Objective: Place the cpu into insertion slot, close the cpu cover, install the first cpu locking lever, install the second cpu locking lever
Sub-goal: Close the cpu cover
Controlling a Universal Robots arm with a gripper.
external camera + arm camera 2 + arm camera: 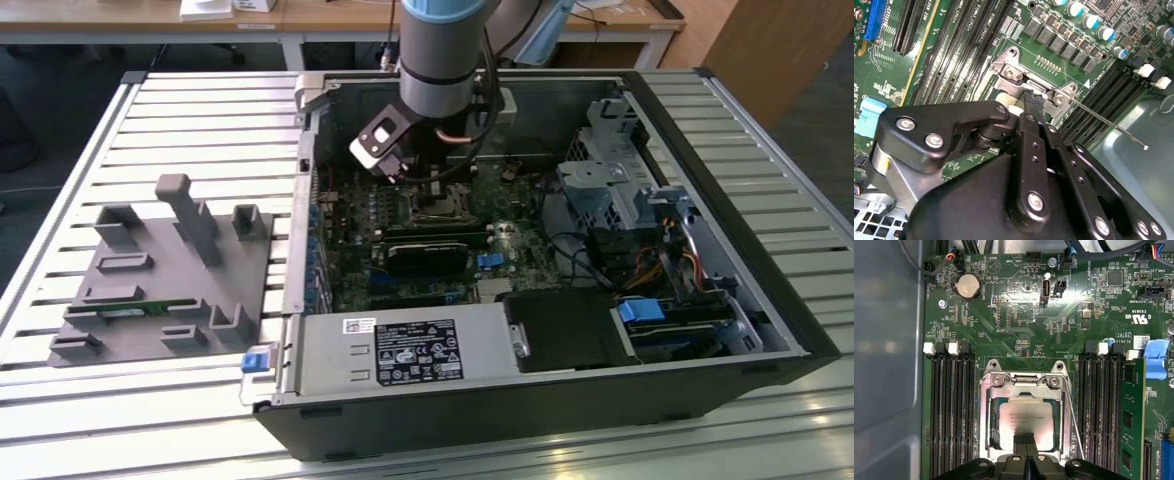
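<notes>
The cpu (1024, 417), a pale metallic square, lies in the insertion slot (434, 207) on the green board. The silvery cpu cover (991, 410) lies down around it, and the chip shows through its window. My gripper (1025, 437) is shut, with its fingertips together over the near edge of the cover and nothing seen between them. In the second wrist view the gripper (1033, 101) rests against the cover's metal bracket (1013, 75). A thin wire locking lever (1074, 425) slants along one side of the socket, and its free end (1144, 146) stands away from the board.
Black memory slots (951, 410) flank the socket, and a green memory card (1129, 405) stands in one. The case walls, drive cage (614, 180) and power supply (400, 350) close in the board. A grey fixture block (160, 270) sits on the slatted table at the exterior view's left.
</notes>
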